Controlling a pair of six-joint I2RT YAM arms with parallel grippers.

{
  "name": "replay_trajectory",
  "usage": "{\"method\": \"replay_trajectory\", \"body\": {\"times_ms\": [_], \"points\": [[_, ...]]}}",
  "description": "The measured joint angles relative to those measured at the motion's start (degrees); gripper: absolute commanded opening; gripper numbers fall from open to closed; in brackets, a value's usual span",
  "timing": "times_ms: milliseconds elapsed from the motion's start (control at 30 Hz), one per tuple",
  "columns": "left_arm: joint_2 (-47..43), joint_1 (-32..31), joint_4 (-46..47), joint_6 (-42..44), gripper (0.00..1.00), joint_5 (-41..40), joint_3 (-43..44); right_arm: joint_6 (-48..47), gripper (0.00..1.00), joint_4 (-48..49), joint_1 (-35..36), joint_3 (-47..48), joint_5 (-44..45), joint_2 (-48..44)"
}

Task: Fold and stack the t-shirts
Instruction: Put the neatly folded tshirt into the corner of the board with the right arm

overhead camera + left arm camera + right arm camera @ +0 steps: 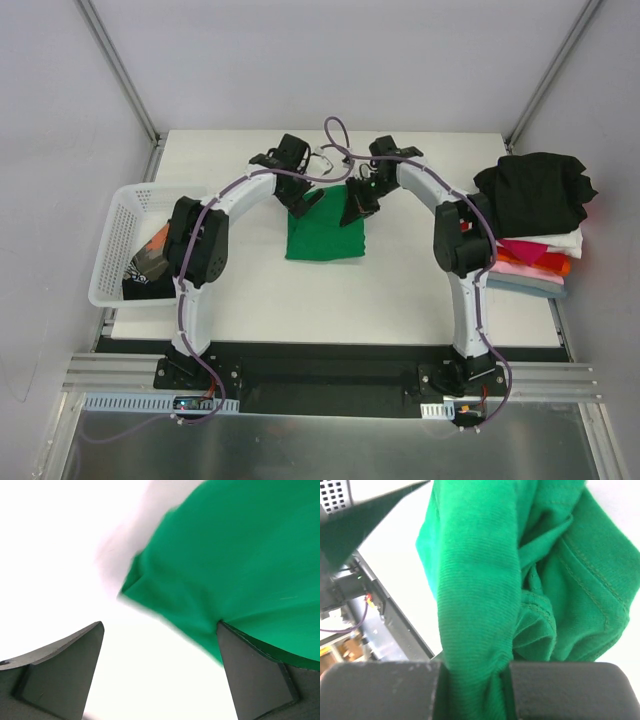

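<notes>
A bright green t-shirt point(325, 235) lies partly folded in the middle of the table. My right gripper point(353, 212) is at its far right corner, shut on a bunched fold of green cloth point(480, 580) that is pinched between its fingers point(570, 692). Over the far left corner my left gripper point(304, 206) stands open. In the left wrist view its right finger point(255, 675) touches the green shirt's edge point(240, 555), and nothing is between the jaws. A stack of folded t-shirts point(535, 255) sits at the right with a black one point(540, 188) on top.
A white mesh basket point(115, 215) stands at the table's left edge with a black and orange shirt point(148, 265) inside. The stack at the right reaches the table's right edge. Metal frame posts rise at the back corners.
</notes>
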Motion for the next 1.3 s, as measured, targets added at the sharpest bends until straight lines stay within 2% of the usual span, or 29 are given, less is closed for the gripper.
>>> {"method": "replay_trajectory", "body": {"times_ms": [333, 700, 900, 1067, 1300], "points": [[-0.2, 3.0, -0.2, 1.8, 0.95, -7.1, 1.0, -1.6, 0.01, -4.3, -0.6, 0.5, 9.0, -3.3], [-2.2, 3.0, -0.2, 1.9, 0.93, -7.8, -0.9, -6.0, 0.01, -16.4, -9.5, 15.4, 20.8, -3.1], [-4.7, 3.0, 0.2, 1.6, 0.92, -7.5, -2.9, -7.9, 0.01, -22.0, -13.2, 18.1, 27.4, -4.5], [-5.1, 3.0, 0.7, 1.7, 0.91, -7.5, -4.4, -9.1, 0.01, -24.6, -14.0, 18.1, 33.6, -10.0], [-5.1, 3.0, 1.2, 1.6, 0.91, -6.9, -5.1, -10.5, 0.01, -25.2, -14.6, 16.1, 41.9, -23.0]]}}
